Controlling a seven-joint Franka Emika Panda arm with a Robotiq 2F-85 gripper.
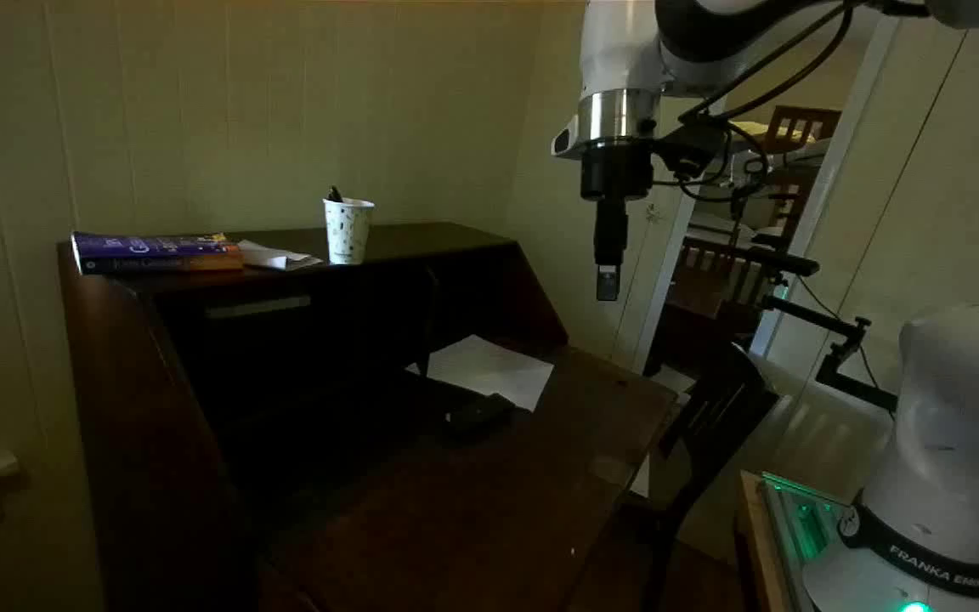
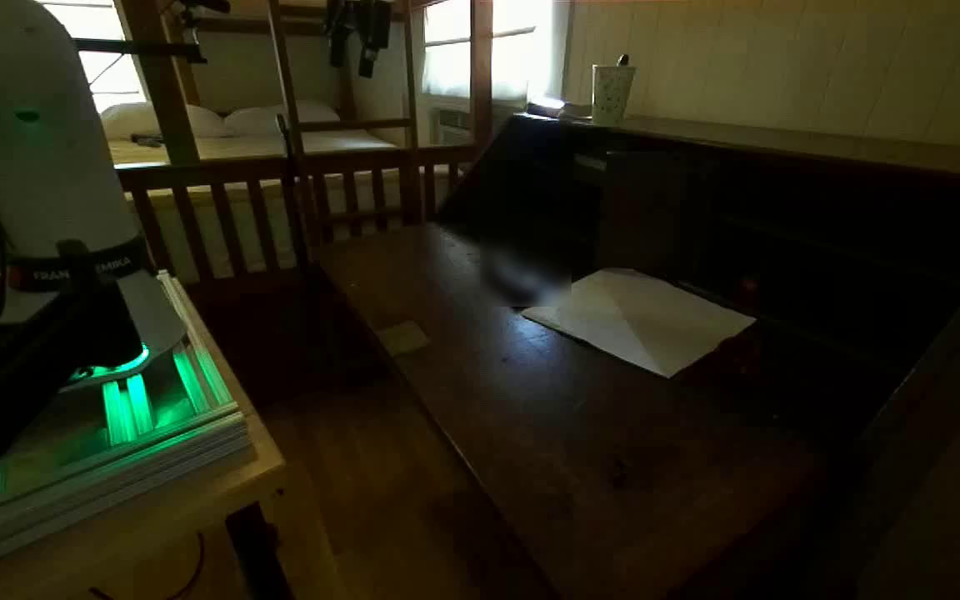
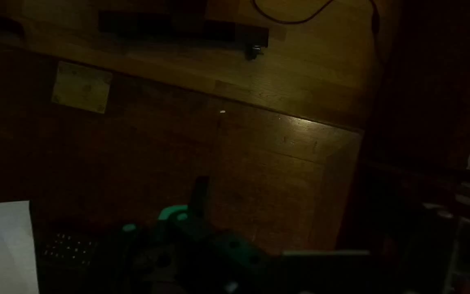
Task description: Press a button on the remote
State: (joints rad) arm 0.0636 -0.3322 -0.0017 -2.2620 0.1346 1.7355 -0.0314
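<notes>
The remote [image 3: 69, 249] is a dark, flat device with rows of small pale buttons, beside the white paper in the wrist view. In an exterior view it is a black shape [image 1: 481, 414] on the brown desk. In an exterior view its place shows only as a blurred dark patch [image 2: 522, 279]. My gripper [image 1: 608, 287] hangs high above the desk, pointing down, well away from the remote. It also shows at the top of an exterior view [image 2: 352, 65], with its fingers seen as one narrow column. In the dark wrist view [image 3: 296, 188] the fingers are hard to make out.
White paper [image 1: 489, 370] lies on the desk [image 1: 455, 501]. A cup [image 1: 348, 231], a book [image 1: 158, 252] and loose papers stand on the raised top shelf. A dark chair [image 1: 715, 416] is at the desk's side. A pale card [image 3: 82, 87] lies near the desk edge.
</notes>
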